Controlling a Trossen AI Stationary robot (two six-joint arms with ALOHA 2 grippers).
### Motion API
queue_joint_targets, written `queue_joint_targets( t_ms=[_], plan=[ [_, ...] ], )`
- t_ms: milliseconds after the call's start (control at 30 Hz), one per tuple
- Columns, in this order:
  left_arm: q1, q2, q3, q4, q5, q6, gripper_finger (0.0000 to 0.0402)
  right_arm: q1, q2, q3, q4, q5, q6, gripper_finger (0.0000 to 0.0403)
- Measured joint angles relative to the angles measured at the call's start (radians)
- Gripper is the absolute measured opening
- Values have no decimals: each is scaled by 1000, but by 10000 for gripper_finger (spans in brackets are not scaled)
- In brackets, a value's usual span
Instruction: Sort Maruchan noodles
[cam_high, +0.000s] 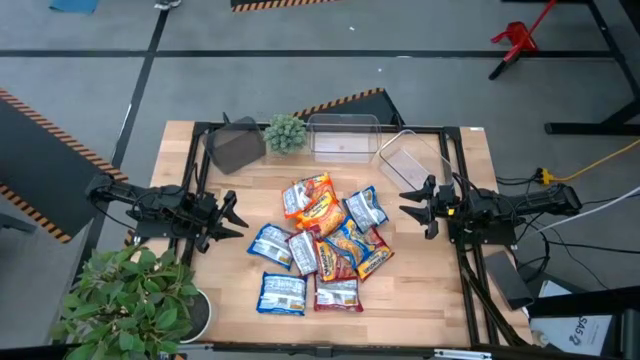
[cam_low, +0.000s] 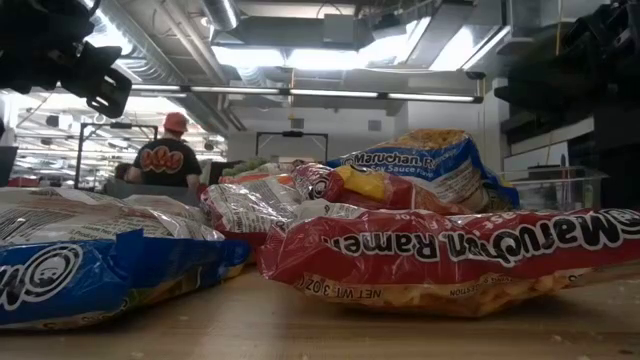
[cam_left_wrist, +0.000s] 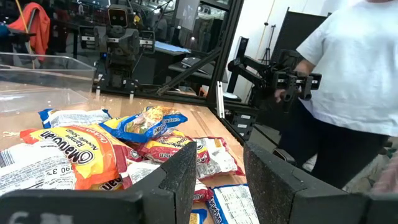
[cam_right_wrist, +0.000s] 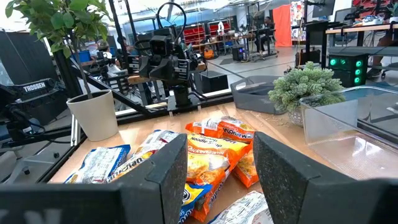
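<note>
Both arms are waiting at opposite edges of the wooden table (cam_high: 420, 290), facing a heap of Maruchan noodles (cam_high: 322, 240) lying at its centre. The left gripper (cam_high: 232, 217) is hovering at the left side with its fingers (cam_left_wrist: 180, 177) standing apart and nothing between them, touching no packet. The right gripper (cam_high: 414, 206) is hanging at the right side, its fingers (cam_right_wrist: 280, 168) likewise parted and holding nothing.

The packets are overlapping, so several are partly covered; blue-and-white ones are lying toward the left and front of the heap, orange-yellow and red ones in the middle. From table height, a red packet (cam_low: 450, 255) and a blue packet (cam_low: 90, 270) are filling the foreground and blocking most of what lies behind them.

Along the far edge, two clear bins (cam_high: 345, 135) are sitting side by side, one upright and one tilted, both showing nothing inside. A dark bin (cam_high: 236, 146) is sitting beside a small green plant (cam_high: 286, 133); its contents cannot be made out. A leafy potted plant (cam_high: 135, 300) is standing at the near left corner, partly cut off. A person in a white shirt (cam_left_wrist: 357, 74) is standing beyond the table.
</note>
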Motion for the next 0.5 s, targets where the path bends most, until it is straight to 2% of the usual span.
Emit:
queue_joint_targets(
  t_ms=[300,500],
  plan=[
    [0,0,0,0,0,0,127,0,0,0,0,-1,0,170],
    [0,0,0,0,-3,0,127,0,0,0,31,-87,24,170]
  ],
)
